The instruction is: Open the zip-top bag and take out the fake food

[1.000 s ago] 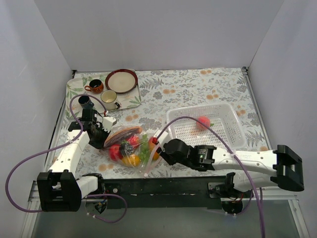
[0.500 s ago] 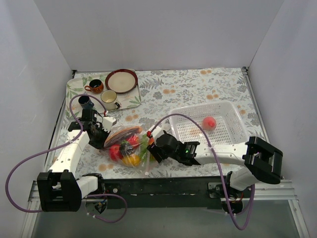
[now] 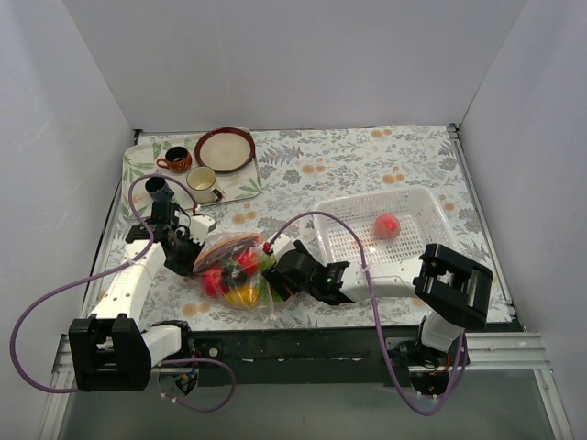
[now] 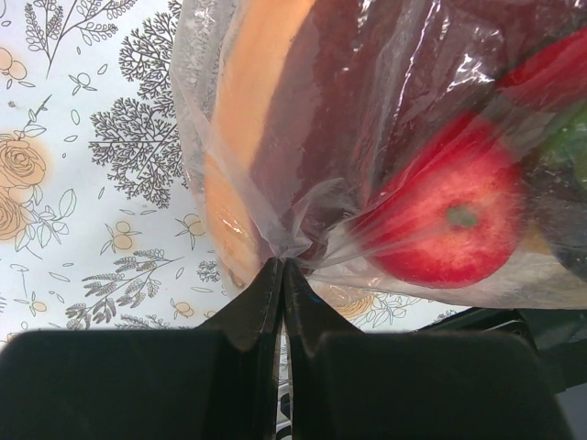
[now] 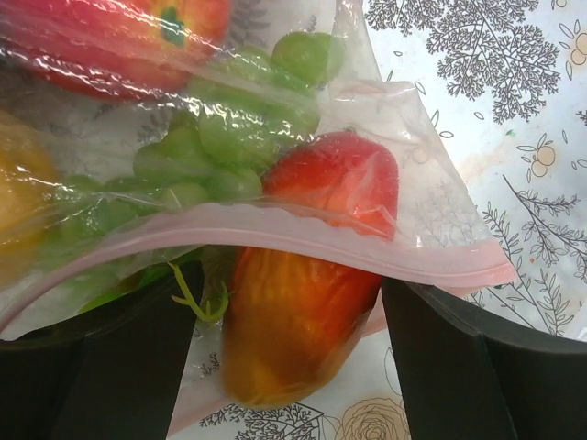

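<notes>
The zip-top bag (image 3: 237, 270) lies on the table in front of my arms, full of fake food. My left gripper (image 3: 188, 253) is shut on a pinch of the bag's clear plastic (image 4: 292, 240); a red apple (image 4: 448, 220) and a brown-maroon long piece (image 4: 312, 101) lie behind it. My right gripper (image 3: 280, 275) is open at the bag's mouth. Its jaws (image 5: 286, 289) stand either side of an orange-red piece (image 5: 293, 321) under the pink zip strip (image 5: 303, 236). Green grapes (image 5: 220, 137) and a strawberry (image 5: 335, 179) lie inside.
A white mesh basket (image 3: 431, 197) stands right of the bag with one red fruit (image 3: 387, 225) in it. A tray (image 3: 240, 190) at the back left holds a brown-rimmed plate (image 3: 225, 149) and cups (image 3: 174, 160). White walls close in three sides.
My right arm has swung left and its open gripper has reached the bag's mouth. The red fruit in the basket has shifted slightly right. My left gripper has stayed put.
</notes>
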